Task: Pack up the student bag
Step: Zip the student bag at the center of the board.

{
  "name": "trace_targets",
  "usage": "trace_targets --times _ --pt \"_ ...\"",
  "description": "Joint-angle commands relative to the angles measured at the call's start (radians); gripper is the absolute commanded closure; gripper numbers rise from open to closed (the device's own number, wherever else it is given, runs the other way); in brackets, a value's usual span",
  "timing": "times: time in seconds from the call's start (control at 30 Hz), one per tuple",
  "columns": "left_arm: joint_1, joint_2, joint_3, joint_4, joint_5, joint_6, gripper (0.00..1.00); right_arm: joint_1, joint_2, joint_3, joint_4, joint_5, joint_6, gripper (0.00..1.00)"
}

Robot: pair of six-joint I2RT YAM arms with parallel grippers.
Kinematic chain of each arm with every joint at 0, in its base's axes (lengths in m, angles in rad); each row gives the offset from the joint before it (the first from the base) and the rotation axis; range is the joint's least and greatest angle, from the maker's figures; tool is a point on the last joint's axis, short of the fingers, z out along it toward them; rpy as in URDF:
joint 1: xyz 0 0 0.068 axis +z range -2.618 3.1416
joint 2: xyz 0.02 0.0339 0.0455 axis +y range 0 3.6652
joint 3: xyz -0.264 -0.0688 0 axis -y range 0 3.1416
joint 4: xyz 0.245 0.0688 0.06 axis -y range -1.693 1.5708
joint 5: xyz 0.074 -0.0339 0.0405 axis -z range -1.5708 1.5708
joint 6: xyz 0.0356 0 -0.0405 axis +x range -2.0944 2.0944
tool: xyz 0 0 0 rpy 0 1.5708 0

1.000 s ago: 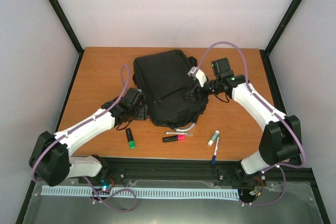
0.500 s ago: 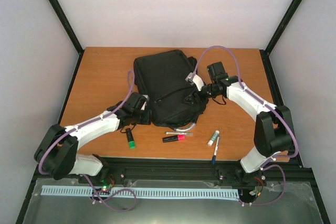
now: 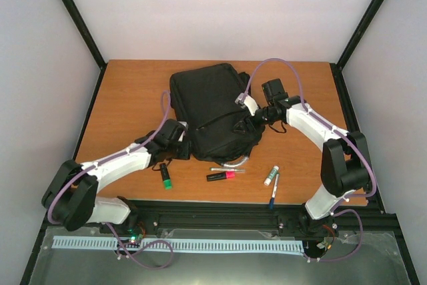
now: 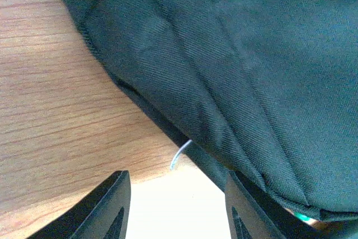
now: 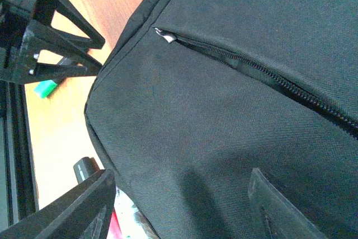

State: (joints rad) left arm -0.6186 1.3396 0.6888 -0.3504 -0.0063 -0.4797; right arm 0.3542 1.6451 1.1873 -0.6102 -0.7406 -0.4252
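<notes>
From above, the left gripper has slid up to the near left corner of the large black fabric backpack on the wooden table, with the right gripper at its right edge. The pens are still outside, so packing hasn't begun. Left wrist: fingers apart, bare wood between. Right wrist: fingers spread over the closed zip — no legible writing.

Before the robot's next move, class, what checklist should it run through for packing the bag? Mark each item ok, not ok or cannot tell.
1. The student bag lies flat between both hands: ok.
2. Its zip open: not ok, shut.
3. The left hand at bag's edge, jaws apart: ok.
4. The right hand over bag, jaws apart: ok.
5. The green marker packed: not ok, on table.
6. Room inside bag: cannot tell.
</notes>
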Motion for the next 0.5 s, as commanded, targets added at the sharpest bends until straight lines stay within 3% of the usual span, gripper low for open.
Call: trace_targets --times 0.0,0.13,0.47 --pt "-0.004 -0.081 -0.017 -0.010 -0.140 -0.075 0.49 0.007 0.012 0.027 -0.006 -0.019 -0.003 0.33" --pt "-0.004 -0.130 -0.063 0.031 -0.097 -0.046 0.52 0.006 0.009 0.029 -0.007 -0.015 -0.008 0.33" --pt "-0.005 -0.033 -0.054 0.103 0.002 -0.008 0.55 0.005 0.011 0.034 -0.014 -0.017 -0.004 0.33"
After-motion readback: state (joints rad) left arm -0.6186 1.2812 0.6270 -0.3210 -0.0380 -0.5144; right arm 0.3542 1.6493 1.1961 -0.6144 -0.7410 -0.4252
